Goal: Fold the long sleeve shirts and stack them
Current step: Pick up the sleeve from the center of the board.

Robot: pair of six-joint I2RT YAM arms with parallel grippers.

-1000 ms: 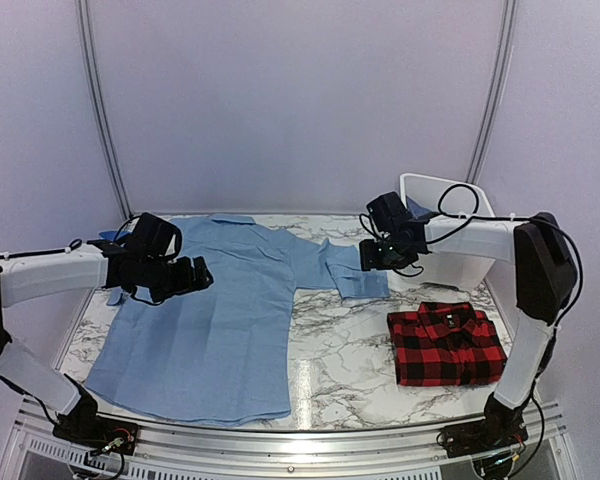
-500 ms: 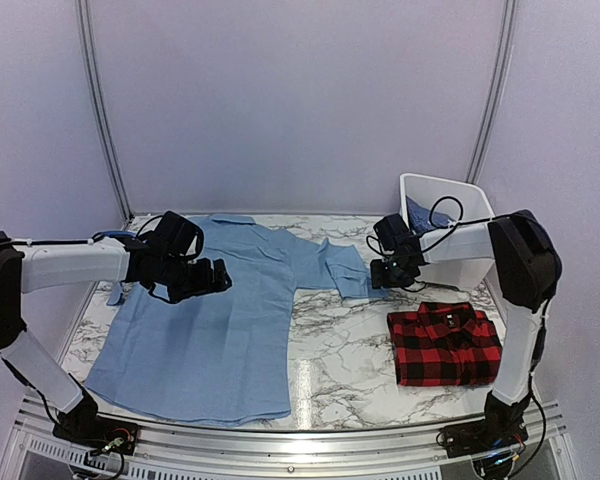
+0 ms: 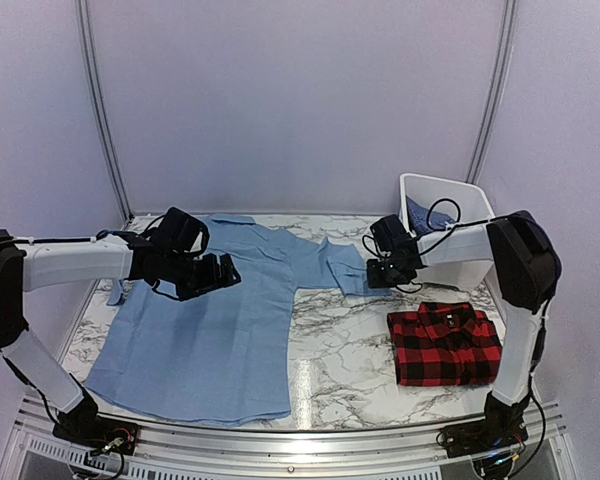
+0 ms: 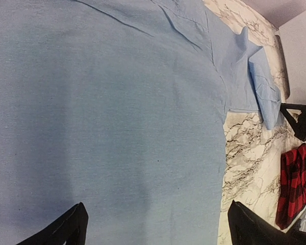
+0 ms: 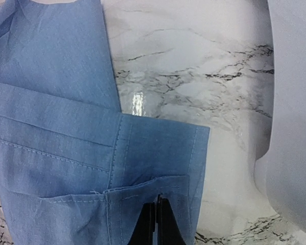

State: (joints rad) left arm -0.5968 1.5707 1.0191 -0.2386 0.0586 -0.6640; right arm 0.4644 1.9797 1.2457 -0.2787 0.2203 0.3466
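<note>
The light blue long sleeve shirt [image 3: 220, 330] lies spread flat on the left of the marble table, its right sleeve [image 3: 345, 268] reaching toward the middle. My left gripper [image 3: 225, 272] hovers open over the shirt's body [image 4: 117, 112], its fingertips [image 4: 74, 224] wide apart with nothing between them. My right gripper [image 3: 380, 275] is shut on the edge of the sleeve cuff [image 5: 158, 153], the black fingertips [image 5: 150, 219] pressed together on the folded cloth. A folded red-and-black plaid shirt [image 3: 445, 345] rests at the front right. A darker blue shirt [image 3: 420, 213] sits inside the bin.
A white plastic bin [image 3: 460, 200] stands at the back right, its wall [image 5: 290, 102] just right of the cuff. Bare marble [image 3: 335, 350] lies between the two shirts. The plaid shirt [image 4: 296, 184] also shows at the right edge of the left wrist view.
My right gripper came down onto the sleeve cuff and closed on it. My left arm slid rightward over the shirt's body, staying open.
</note>
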